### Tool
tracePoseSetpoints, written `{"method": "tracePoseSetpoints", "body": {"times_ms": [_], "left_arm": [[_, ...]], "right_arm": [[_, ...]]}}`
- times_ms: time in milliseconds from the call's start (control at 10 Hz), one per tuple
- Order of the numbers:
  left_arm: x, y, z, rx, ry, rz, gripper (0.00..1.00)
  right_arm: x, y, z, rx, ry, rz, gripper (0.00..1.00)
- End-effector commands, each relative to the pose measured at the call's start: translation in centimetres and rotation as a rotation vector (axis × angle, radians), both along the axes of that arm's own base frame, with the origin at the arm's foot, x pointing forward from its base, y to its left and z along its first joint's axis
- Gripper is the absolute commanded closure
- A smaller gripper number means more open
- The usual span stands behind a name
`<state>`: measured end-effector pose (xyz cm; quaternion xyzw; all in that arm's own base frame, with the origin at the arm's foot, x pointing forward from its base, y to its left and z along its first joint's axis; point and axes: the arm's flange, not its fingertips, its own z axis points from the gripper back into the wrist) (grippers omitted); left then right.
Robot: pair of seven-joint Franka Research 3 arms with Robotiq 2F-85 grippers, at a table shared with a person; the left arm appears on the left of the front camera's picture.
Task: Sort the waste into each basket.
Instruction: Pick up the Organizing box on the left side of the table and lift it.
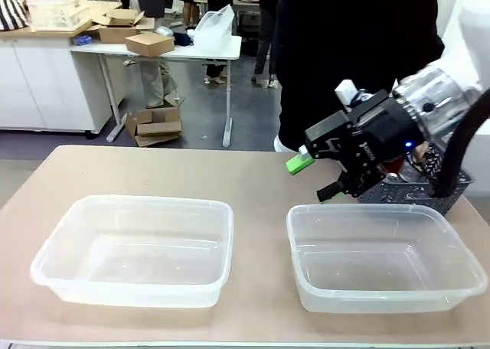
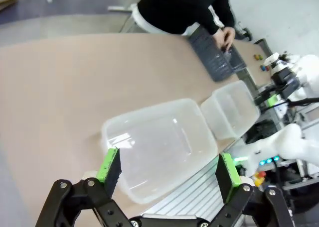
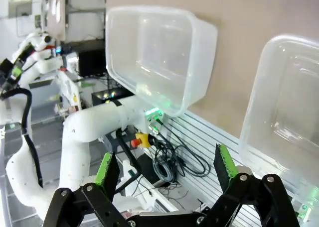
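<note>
Two clear tubs stand side by side near the front edge: the left basket (image 1: 138,203) and the right basket (image 1: 367,209), both empty. My right gripper (image 1: 314,177) hovers open just behind the right basket, with nothing between its fingers. The waste is mostly hidden; a bit of red shows behind that gripper in the dark lattice basket (image 1: 440,194). In the left wrist view my left gripper (image 2: 168,170) stands open high above the near basket (image 2: 149,111), with the other basket (image 2: 234,88) beyond. In the right wrist view the open right gripper (image 3: 165,167) points past both baskets (image 3: 199,62).
A person in black stands at the far side with a hand (image 2: 227,38) in the dark lattice basket (image 2: 214,57) at the far right. The tan table (image 1: 191,173) has bare room behind and left of the tubs.
</note>
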<state>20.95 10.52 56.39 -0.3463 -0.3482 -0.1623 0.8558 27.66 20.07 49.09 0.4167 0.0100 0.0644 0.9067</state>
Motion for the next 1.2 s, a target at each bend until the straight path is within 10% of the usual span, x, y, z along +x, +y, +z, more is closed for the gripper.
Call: {"method": "tracePoseSetpoints", "body": {"times_ms": [0, 500, 800, 1000, 1100], "left_arm": [[-1.4, 0.4, 0.1, 0.070, 0.016, 0.016, 0.00], [0.1, -6.9, -3.7, 0.268, 0.093, -0.071, 0.00], [2.2, -13.5, -9.5, 0.580, 0.246, -0.191, 0.00], [3.0, -16.9, -13.7, 0.696, 0.211, -0.111, 0.00], [5.5, -13.0, -3.9, 0.565, 0.239, -0.163, 0.00]], "right_arm": [[0.0, 0.0, 0.0, -0.010, 0.014, -0.031, 0.00], [6.8, 12.6, -4.3, -0.329, 0.045, 0.020, 0.00], [6.5, 17.2, -8.2, -0.559, 0.087, -0.097, 0.00], [5.9, 15.5, -8.1, -0.454, 0.037, -0.057, 0.00], [5.9, 15.5, -8.1, -0.454, 0.037, -0.057, 0.00]]}}
